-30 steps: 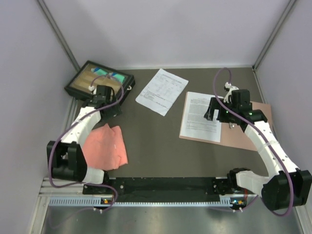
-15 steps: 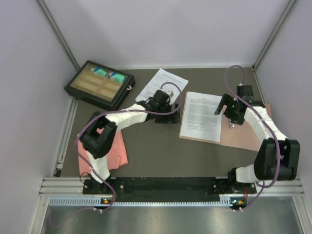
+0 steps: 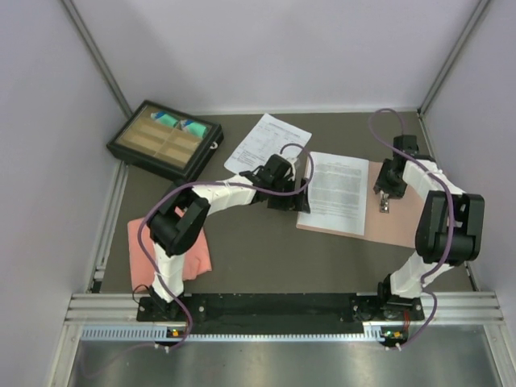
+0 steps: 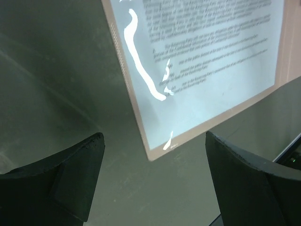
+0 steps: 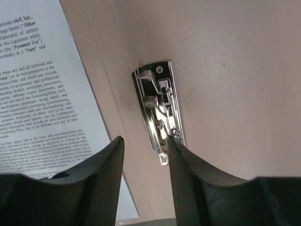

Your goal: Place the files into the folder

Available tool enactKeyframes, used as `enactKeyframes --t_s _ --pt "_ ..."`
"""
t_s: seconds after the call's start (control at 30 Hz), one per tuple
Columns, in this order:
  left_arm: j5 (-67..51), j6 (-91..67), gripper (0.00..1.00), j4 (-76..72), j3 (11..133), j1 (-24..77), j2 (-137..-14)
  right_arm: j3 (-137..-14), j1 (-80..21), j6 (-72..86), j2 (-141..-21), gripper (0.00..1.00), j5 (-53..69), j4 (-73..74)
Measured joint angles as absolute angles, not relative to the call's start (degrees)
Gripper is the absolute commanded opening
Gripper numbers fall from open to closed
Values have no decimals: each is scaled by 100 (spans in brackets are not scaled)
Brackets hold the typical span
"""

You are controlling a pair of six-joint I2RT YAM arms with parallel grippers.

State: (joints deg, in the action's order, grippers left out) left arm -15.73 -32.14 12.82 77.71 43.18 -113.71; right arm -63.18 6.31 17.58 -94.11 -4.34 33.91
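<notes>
From where I stand, the folder (image 3: 407, 222) lies open and flat on the right side of the dark table top (image 3: 258, 258), its pinkish inside facing up. The text sheet (image 3: 337, 192) rests on the folder's left half, square with its edges. The other sheet (image 3: 260, 141), the one with the table layout, lies on the bare table further back and to the left. It is apart from the folder, and one corner is hidden behind the left arm.

The left gripper (image 4: 154, 139) reaches across the middle and hangs over the folder's left edge. Its fingers (image 4: 70, 179) are spread wide and grip nothing, with the folder's corner and bare table showing between them. The right gripper (image 5: 146, 139) is low over the folder's right half, at the metal clip (image 5: 157, 110). Its fingers are a little apart, and the clip's end shows in the gap close to one finger; I can't tell whether they touch.

A black tray (image 3: 149, 164) sits at the back left corner, and a pink cloth (image 3: 137, 238) lies near the left arm's base
</notes>
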Motion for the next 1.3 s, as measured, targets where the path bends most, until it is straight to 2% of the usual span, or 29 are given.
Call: enactKeyframes --t_s 0.23,0.33,0.53,0.57,0.67,1.0,1.3 --pt "-1688 -3068 92 1315 6755 4322 -10663 -6604 642 1448 -9872 35 -701 3363" --pt "-1697 -2989 92 1354 6613 4322 -10348 -6724 642 1339 -10051 29 -731 3367" --pt "-1710 -2939 92 1350 6589 4322 -9719 -6912 637 1194 -10490 25 -655 3389" --pt "-1708 -2932 92 1350 6589 4322 -9649 -6917 639 1173 -10508 15 -652 3393" --pt "-1699 -2886 92 1356 6589 4322 -9507 -6917 604 1087 -10508 0 -668 3400" --pt "-1444 -2794 92 1621 6589 4320 -9146 -6783 -176 1048 -10425 0 -1363 3483" --pt "-1363 -2799 92 1634 6567 4309 -8855 -6029 -1096 1109 -9800 0 -1299 3505"
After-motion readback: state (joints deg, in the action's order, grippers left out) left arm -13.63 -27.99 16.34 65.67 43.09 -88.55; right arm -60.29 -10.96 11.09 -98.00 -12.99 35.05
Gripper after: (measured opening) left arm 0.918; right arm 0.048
